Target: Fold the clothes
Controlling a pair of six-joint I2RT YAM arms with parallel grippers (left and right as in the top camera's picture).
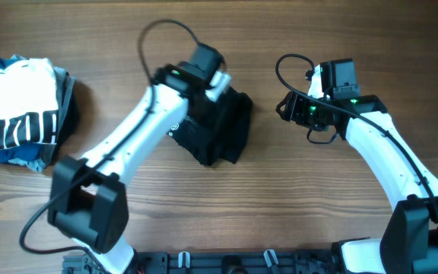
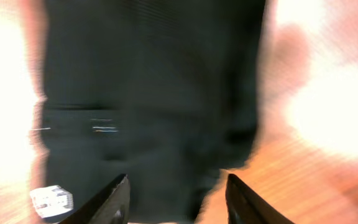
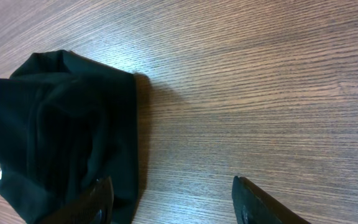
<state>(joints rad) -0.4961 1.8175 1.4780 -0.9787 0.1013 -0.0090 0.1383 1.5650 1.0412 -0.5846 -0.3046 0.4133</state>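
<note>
The black T-shirt (image 1: 223, 129) lies as a compact folded bundle near the middle of the wooden table (image 1: 295, 198). In the overhead view its 3 o'clock edge runs fairly straight, and its 6 o'clock end comes to a rough corner.

The left gripper (image 2: 176, 200) hangs over the bundle's 12 o'clock part. Its wrist view is blurred, but the two fingers stand apart with dark cloth below and nothing visibly pinched between them. A small white tag (image 2: 51, 199) shows at about 8 o'clock in that view.

The right gripper (image 3: 173, 200) sits at 3 o'clock of the shirt, close to that edge but clear of it. Its fingers are spread wide over bare wood with nothing between them. In its wrist view the shirt's rounded fold edge runs down the 9 o'clock side.

Bare wood extends from 3 to 6 o'clock of the shirt. Well apart at 9 o'clock lies a white striped garment (image 1: 17, 114) heaped on a blue garment (image 1: 29, 156).
</note>
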